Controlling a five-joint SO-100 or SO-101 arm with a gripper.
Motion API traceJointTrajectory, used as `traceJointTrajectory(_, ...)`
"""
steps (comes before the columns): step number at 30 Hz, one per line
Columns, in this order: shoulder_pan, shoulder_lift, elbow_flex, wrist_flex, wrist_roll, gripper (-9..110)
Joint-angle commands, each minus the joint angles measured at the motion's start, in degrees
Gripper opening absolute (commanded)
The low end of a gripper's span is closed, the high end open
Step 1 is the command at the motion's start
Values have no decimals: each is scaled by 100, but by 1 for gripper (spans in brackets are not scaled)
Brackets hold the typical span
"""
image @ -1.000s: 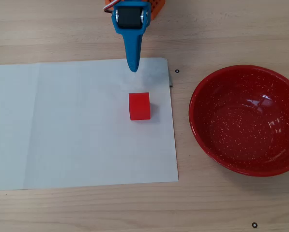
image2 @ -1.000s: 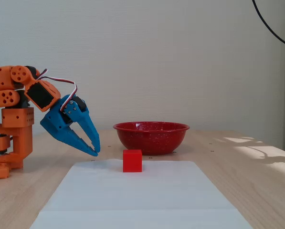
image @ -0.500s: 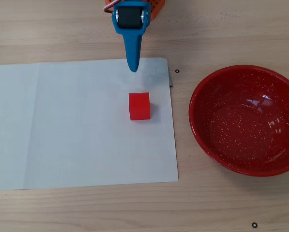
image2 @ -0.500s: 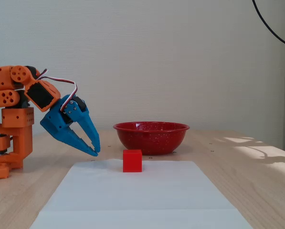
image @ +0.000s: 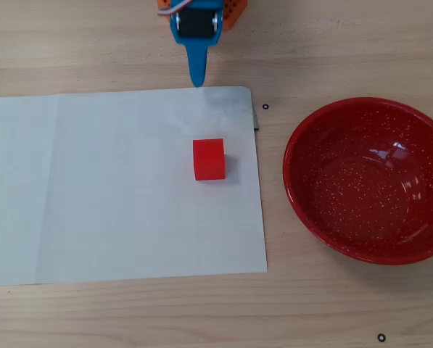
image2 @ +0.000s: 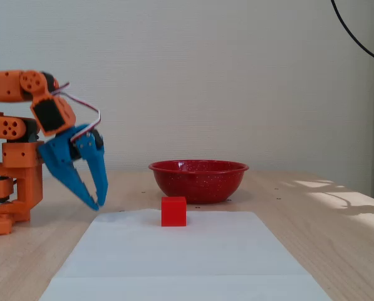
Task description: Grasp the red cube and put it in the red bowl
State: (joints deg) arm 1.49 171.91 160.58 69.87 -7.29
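Note:
The red cube sits on a white paper sheet, right of its middle in the overhead view. In the fixed view the cube stands in front of the red bowl. The red bowl, glossy with white speckles, is empty and stands on the wooden table to the right of the sheet. My blue gripper hangs at the sheet's far edge, behind the cube. In the fixed view the gripper is left of the cube, just above the table, fingertips together and empty.
The orange arm base stands at the left of the fixed view. The white sheet covers the near table. A black cable hangs at the top right. Small black marks dot the wood.

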Motion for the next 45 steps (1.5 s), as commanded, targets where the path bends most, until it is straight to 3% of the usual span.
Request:
traceJointTrajectory(1,-149,-492,-1160,404,-149,0)
traceJointTrajectory(23,-237,-4236,-4957,1125,70,2)
traceJointTrajectory(30,-114,-5027,-5370,791,-35,15)
traceJointTrajectory(36,53,-5599,-5634,527,-202,35)
traceJointTrajectory(45,343,-6337,-6214,483,-413,43)
